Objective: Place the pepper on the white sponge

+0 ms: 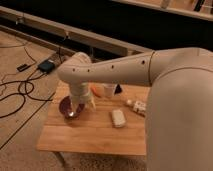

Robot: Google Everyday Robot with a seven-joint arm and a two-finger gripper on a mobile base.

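one gripper [80, 106] hangs well above the dark bowl [65, 106] on the table [90, 136]; it is part open; whether it holds anything cannot be told. the pepper [95, 91] lies just beside the gripper, between bowl and white cup [109, 91]. the white sponge [118, 118] lies flat, well apart from the bowl, near the bottle [137, 106]. recommended: keep clear of the bowl rim, centre over the pepper, align with its length, close gently, then release low over the sponge's middle.

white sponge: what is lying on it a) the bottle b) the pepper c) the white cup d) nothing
d: the white sponge is bare; the pepper lies apart from it, further back, beside the gripper, which is well above the dark bowl.
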